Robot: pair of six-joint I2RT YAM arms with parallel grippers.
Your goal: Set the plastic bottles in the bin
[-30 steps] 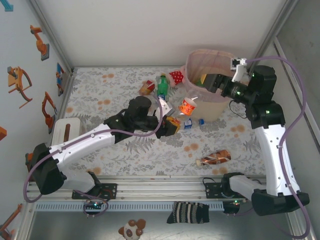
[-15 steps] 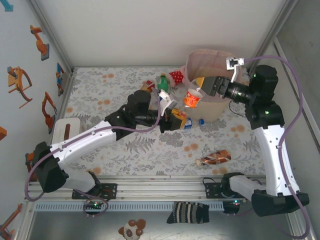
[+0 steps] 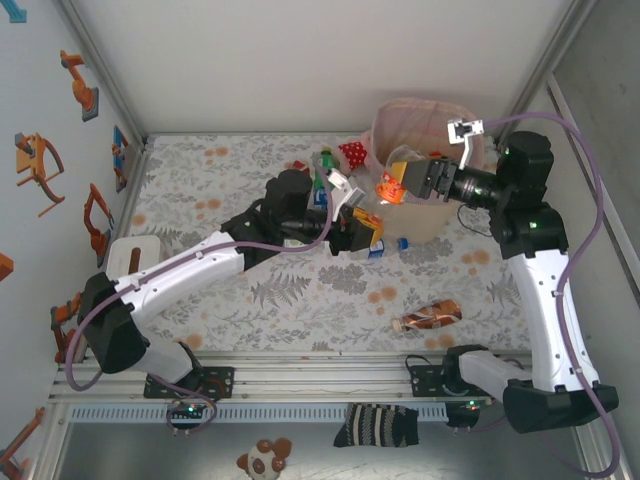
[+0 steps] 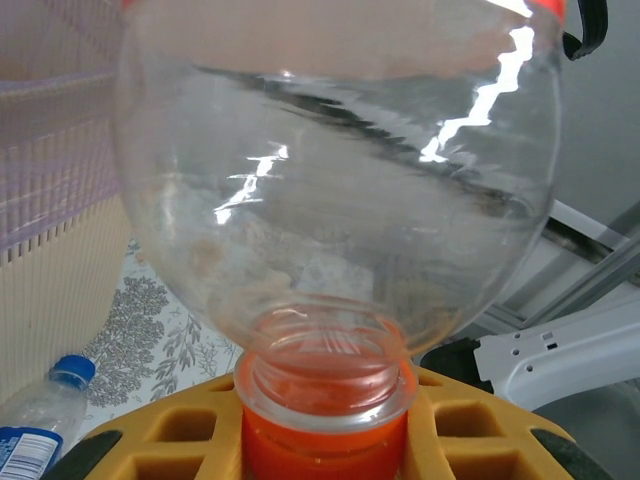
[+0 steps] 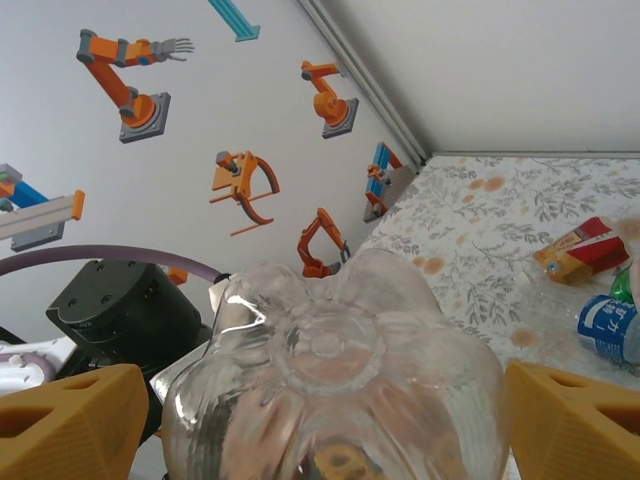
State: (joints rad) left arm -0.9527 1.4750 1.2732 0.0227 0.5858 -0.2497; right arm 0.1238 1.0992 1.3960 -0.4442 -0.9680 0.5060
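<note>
A clear plastic bottle (image 3: 388,190) with an orange label hangs in the air just left of the pink mesh bin (image 3: 438,216). My left gripper (image 3: 370,227) is shut on its orange cap (image 4: 322,450), and its round clear body (image 4: 340,170) fills the left wrist view. My right gripper (image 3: 400,177) stands open round the bottle's base (image 5: 335,400). Its yellow fingers (image 5: 70,425) are on either side, with a thin gap on the left. More bottles lie on the table: a brown one (image 3: 428,316), a blue-capped one (image 3: 388,245) and a green one (image 3: 322,166).
A red white-dotted soft item (image 3: 352,152) lies beside the bin. A white block (image 3: 130,252) sits at the table's left edge. A red and yellow carton (image 5: 580,248) and a blue-labelled bottle (image 5: 608,325) lie on the leaf-patterned cloth (image 3: 300,300).
My left arm has lifted the bottle up and right toward the bin. My right gripper shifted a little and now straddles the bottle's base.
</note>
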